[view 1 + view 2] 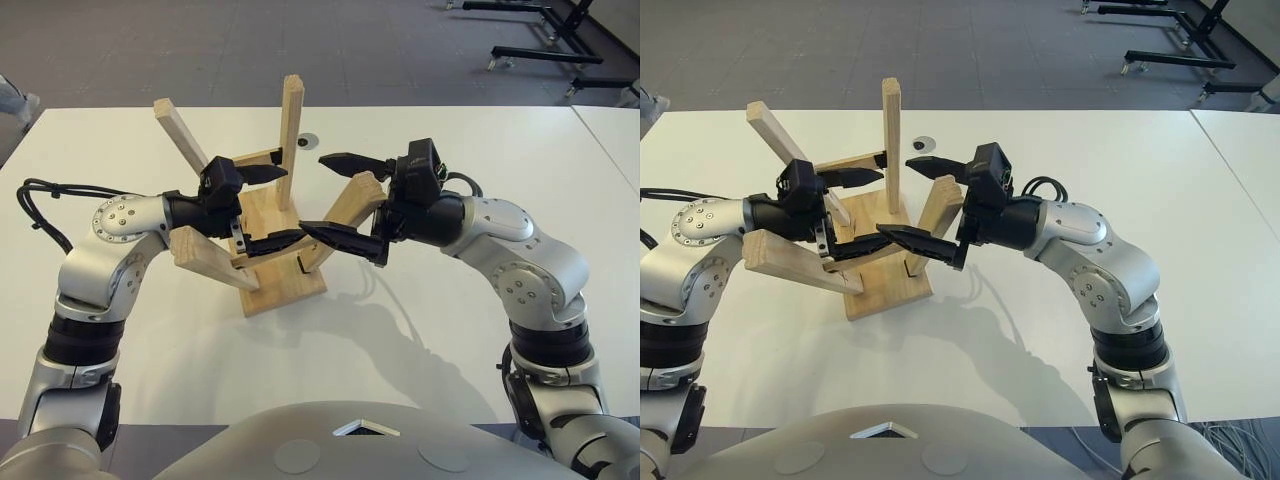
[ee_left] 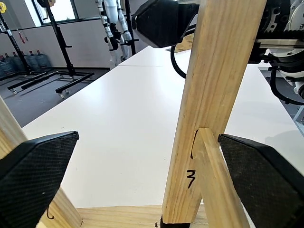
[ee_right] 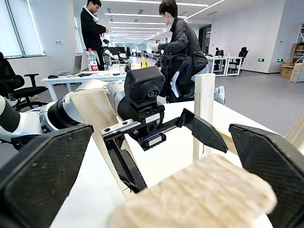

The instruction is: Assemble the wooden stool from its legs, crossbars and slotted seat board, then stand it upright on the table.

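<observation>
Far-left leg [image 1: 180, 128]: splayed out to the left, well off square; probably loose in its slot.
Near-left leg [image 1: 205, 258]: standing tilted outward, at the left edge of the seat board.
Left gripper [image 1: 293, 202]: released, jaws wide apart, gripping nothing.
Upright leg [image 1: 291, 120]: standing in the seat board, with a crossbar [image 2: 213, 185] notched into it low down.
Seat board [image 1: 285, 285]: flat on the table at centre, with 4 legs pointing up around it.
Right leg [image 1: 358, 195]: tilted to the right, top end between the right jaws.
Right gripper [image 1: 313, 193]: spread apart, not clamped on anything.
Step in hand: probably squaring the right leg and seating the crossbars.
Doing it well: close the left gripper on the upright leg first to brace the frame. Then grip the right leg, swing it slowly toward vertical and press straight down. Avoid twisting, since the 2 left legs may topple.
</observation>
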Robot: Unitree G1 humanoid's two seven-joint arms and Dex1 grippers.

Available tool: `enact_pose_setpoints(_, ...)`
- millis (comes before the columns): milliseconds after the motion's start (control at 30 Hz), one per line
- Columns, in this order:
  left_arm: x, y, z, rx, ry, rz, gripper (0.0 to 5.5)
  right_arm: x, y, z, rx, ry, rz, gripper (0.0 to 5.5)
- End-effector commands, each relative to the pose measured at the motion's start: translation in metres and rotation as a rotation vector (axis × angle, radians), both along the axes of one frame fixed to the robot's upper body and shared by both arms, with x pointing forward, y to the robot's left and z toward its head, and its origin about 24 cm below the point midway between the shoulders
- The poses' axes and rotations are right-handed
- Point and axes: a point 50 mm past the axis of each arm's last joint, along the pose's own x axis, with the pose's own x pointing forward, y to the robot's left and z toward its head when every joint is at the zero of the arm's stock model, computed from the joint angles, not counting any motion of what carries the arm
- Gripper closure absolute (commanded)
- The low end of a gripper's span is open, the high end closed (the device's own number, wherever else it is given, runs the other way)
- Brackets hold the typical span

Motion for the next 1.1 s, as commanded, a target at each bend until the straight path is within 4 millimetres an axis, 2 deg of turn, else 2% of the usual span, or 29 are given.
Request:
enact_pose_setpoints(33, 0.005, 0.0, -0.001, 0.026, -0.003, 0.0, 0.1, 0.0, 0.003, 0.005, -0.003, -0.027, 0.01, 0.24)
enact_pose_setpoints(600, 0.001, 0.0, -0.01, 0.031, 0.044, 0.01, 0.1, -0.001, 0.004, 0.006, 0.0, -0.021, 0.01, 0.24)
enact_pose_setpoints(900, -0.007, 0.002, -0.025, 0.08, 0.175, -0.022, 0.1, -0.002, 0.005, 0.007, -0.004, -0.026, 0.014, 0.24)
enact_pose_setpoints(1100, -0.005, 0.004, -0.033, 0.113, 0.185, 0.011, 0.1, -0.001, 0.006, 0.009, -0.006, -0.035, 0.021, 0.24)
